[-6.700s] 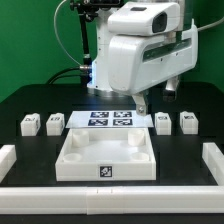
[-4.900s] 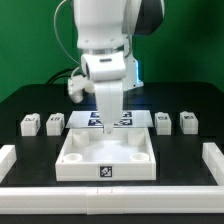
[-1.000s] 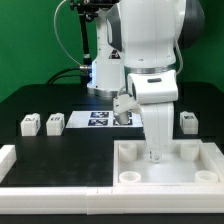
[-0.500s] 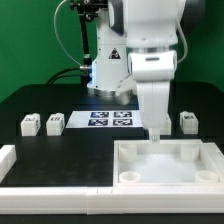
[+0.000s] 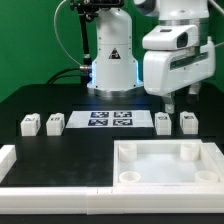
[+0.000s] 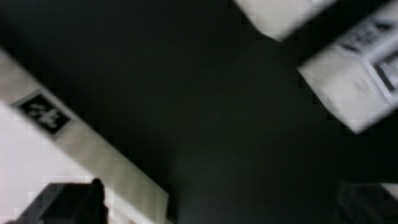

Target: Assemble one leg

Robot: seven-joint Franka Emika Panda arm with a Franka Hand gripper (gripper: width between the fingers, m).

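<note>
White tray (image 5: 160, 184) with round corner sockets, four legs (image 5: 163, 122) outside it

The black table (image 5: 70, 150) holds the marker board (image 5: 110, 120) mid-frame, flanked by a far-left leg (image 5: 30, 124), inner-left leg (image 5: 55, 123), inner-right leg (image 5: 163, 122) and far-right leg (image 5: 187, 122). The white tray-like piece (image 5: 150, 145) sits lower right.

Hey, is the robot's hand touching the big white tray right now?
Apart. The exterior view shows the hand raised well above the tray, with a strip of black table visible between the two.
</note>
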